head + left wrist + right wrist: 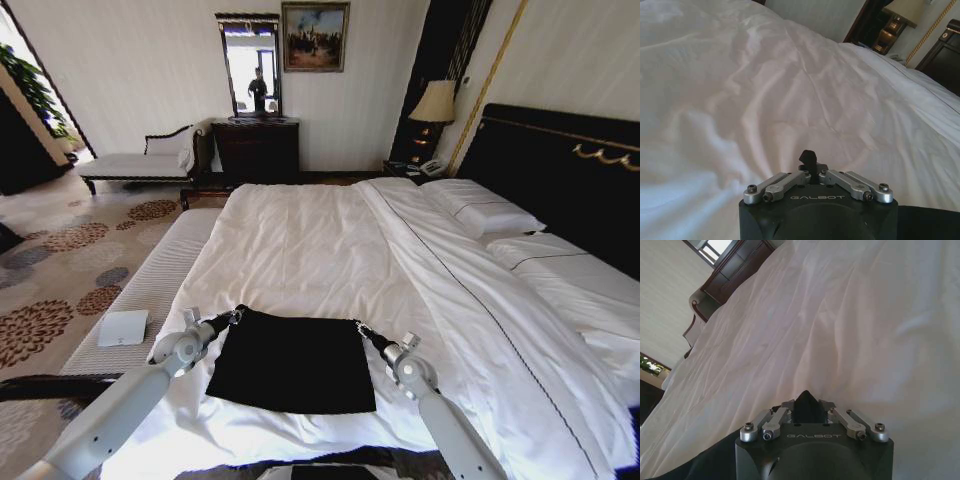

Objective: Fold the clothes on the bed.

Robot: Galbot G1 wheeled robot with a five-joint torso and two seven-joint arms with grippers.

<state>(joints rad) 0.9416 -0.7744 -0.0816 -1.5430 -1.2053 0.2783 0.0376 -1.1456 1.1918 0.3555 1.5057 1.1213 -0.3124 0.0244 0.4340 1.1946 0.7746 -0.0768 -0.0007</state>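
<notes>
Item: black T-shirt [292,363], folded to a rough rectangle, lying flat on the near part of the bed [300,250], close to the foot edge; no lettering visible on the upward face.

Left gripper [237,314]: at the shirt's far left corner, jaws closed on a pinch of black cloth; in the left wrist view the left gripper [810,162] shows a small tuft of dark fabric between the fingertips, white sheet beyond.

Right gripper [359,327]: at the shirt's far right corner, jaws still closing on the cloth; in the right wrist view the right gripper [805,402] has a peak of black fabric between its fingertips, with more of the shirt [700,462] trailing beside the wrist.

Bed: white cover, lightly creased, running away from the shirt; white pillows [480,210] at the head, dark headboard [560,180] with gold trim on the right.

Beside the bed, left: pale ribbed bench [150,290] with a small white object [123,327] on it.

Far wall: dark dresser [256,150] under a mirror [250,65], framed painting [315,36], lamp [433,105], white chaise [140,160]
</notes>
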